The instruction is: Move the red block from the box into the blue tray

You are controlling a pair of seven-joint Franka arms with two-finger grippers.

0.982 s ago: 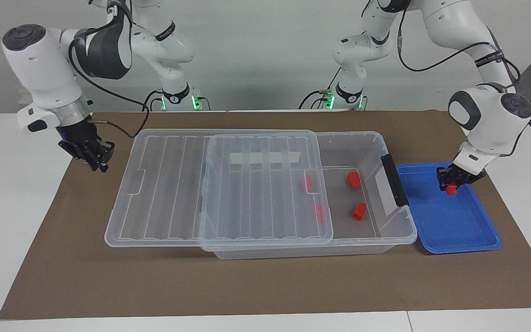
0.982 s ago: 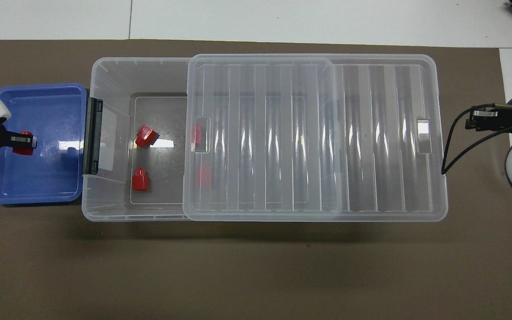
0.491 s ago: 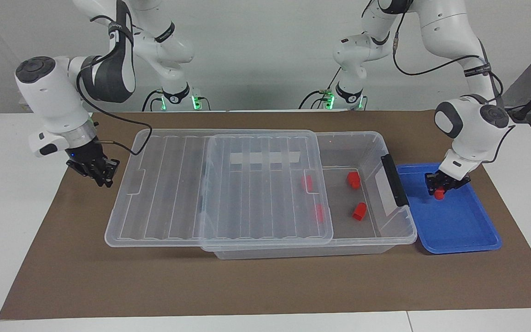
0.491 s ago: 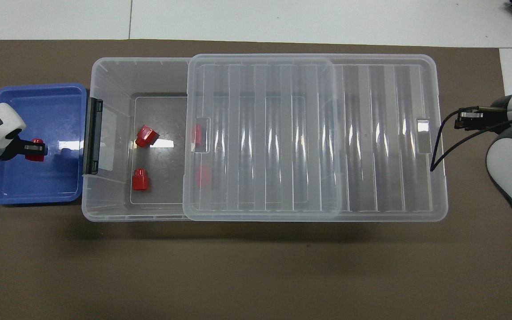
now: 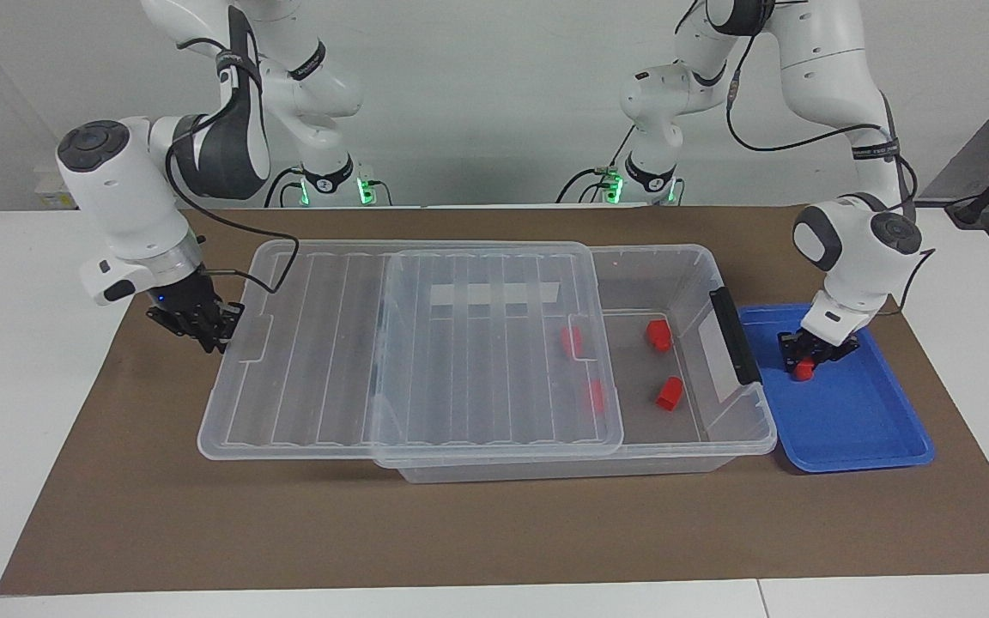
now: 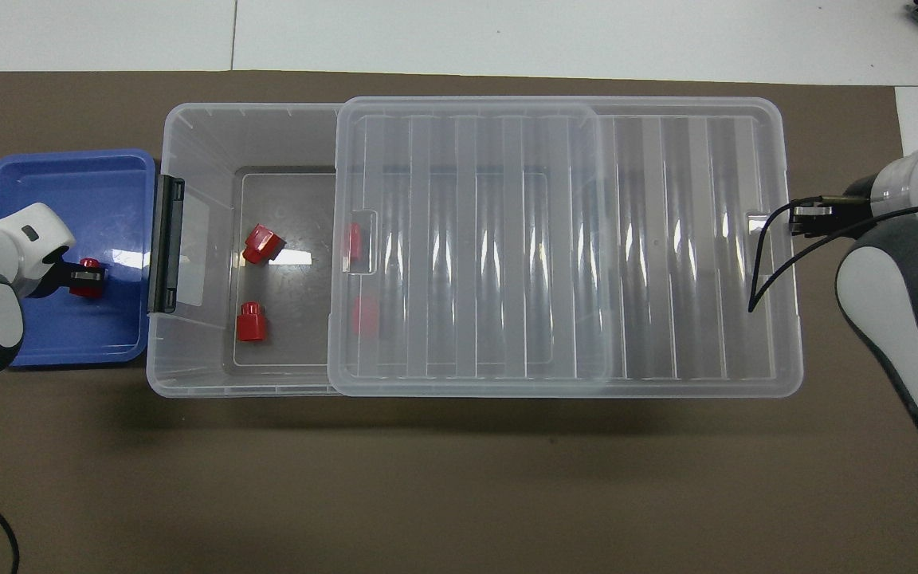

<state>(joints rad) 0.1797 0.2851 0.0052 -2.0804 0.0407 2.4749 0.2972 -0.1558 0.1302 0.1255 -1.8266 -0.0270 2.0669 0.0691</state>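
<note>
My left gripper (image 5: 806, 362) is shut on a small red block (image 5: 803, 371) and holds it low inside the blue tray (image 5: 855, 433), near the tray's end beside the box. From overhead the red block (image 6: 88, 288) sits between the left gripper's (image 6: 91, 276) fingertips over the blue tray (image 6: 68, 179). The clear box (image 5: 683, 256) stands mid-table with its ribbed lid (image 5: 460, 343) slid toward the right arm's end. My right gripper (image 5: 213, 337) is shut, with nothing visibly in it, at that lid's end edge. In the overhead view the right gripper (image 6: 798, 219) lies beside the lid's notch.
Two red pieces (image 5: 658, 335) (image 5: 669, 393) lie in the box's uncovered part, and two more (image 5: 572, 341) (image 5: 595, 396) show through the lid's edge. A black clip handle (image 5: 735, 335) sits on the box end beside the tray. Brown paper (image 5: 494, 532) covers the table.
The left gripper has sunk lower into the tray with the red block and shifted toward the box. The right gripper has come down and in to the lid's end edge.
</note>
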